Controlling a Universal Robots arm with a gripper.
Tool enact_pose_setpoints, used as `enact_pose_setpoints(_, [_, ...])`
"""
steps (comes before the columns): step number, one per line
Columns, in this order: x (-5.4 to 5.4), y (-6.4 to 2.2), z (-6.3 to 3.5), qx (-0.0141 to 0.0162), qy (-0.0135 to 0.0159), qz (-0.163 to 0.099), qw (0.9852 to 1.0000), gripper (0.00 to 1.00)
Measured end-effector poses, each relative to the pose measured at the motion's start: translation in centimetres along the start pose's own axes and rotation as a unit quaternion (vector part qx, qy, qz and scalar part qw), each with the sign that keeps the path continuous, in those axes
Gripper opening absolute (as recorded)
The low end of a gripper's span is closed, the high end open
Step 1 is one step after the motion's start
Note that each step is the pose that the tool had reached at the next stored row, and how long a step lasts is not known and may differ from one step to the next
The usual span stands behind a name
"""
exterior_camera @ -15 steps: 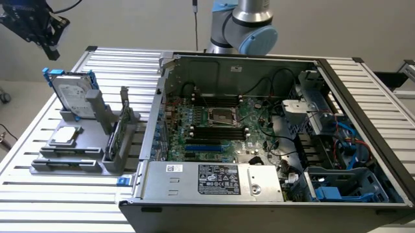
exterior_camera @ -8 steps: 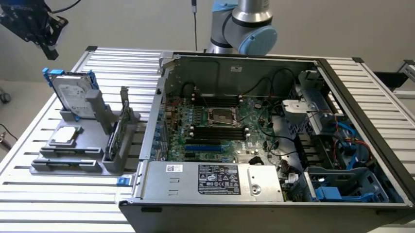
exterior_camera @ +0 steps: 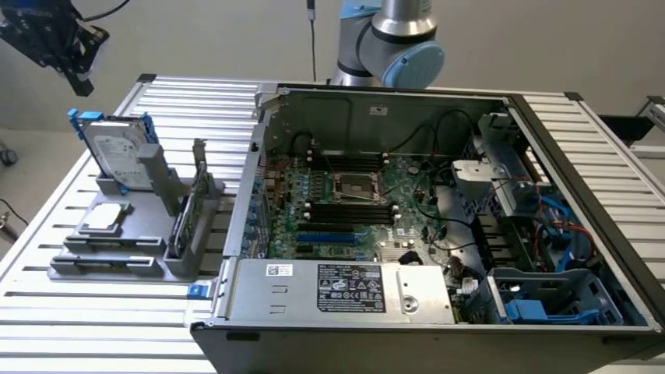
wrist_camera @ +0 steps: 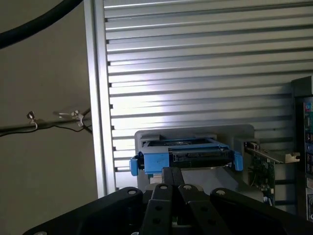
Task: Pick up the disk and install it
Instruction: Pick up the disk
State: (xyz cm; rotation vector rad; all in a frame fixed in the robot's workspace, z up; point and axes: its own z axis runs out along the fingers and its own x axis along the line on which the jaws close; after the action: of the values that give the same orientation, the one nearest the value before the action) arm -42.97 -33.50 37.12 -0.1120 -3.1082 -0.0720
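Approach step judged in hand: end effector (exterior_camera: 80, 82) is held closed and empty, well above the disk (exterior_camera: 117, 152), which is seated upright below in the grey holder (exterior_camera: 151, 199). Opened jaws, aligned across the carrier, are called for.

Disk (exterior_camera: 112, 152): bare silver-grey metal, white paper-like label, blue plastic frame. Stand (exterior_camera: 104, 269) at left of frame: matt grey plastic. Table (exterior_camera: 93, 327): ribbed aluminium, satin sheen. Computer case (exterior_camera: 343, 109): dull grey sheet metal.

Look: silver-grey disk (exterior_camera: 117, 153), white label, blue carrier frame.
Pose: stood on edge, leaning slightly.
Place: in a grey stand (exterior_camera: 124, 261), at the exterior view's left of the computer case (exterior_camera: 395, 109).
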Motion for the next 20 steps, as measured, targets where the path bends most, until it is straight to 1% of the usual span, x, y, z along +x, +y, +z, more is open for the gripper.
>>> enact_pose_setpoints(4, [0.02, 0.0, -0.01, 0.0002, 0.0004, -0.006, 1.0, 0.11])
enact_pose_setpoints(7, [0.02, 0.0, 0.01, 0.0009, 0.0013, -0.03, 0.9995, 0.11])
enact_pose_setpoints(10, [0.02, 0.0, 0.0, 0.0018, 0.0026, -0.057, 0.9984, 0.11])
enact_pose_setpoints(12, [0.02, 0.0, 0.0, 0.0024, 0.0034, -0.075, 0.9972, 0.11])
enact_pose_setpoints(14, [0.02, 0.0, 0.0, 0.003, 0.0042, -0.093, 0.9957, 0.11])
enact_pose_setpoints(17, [0.02, 0.0, 0.0, 0.0038, 0.0054, -0.12, 0.9927, 0.11])
enact_pose_setpoints(20, [0.02, 0.0, 0.0, 0.0047, 0.0066, -0.147, 0.9891, 0.11])
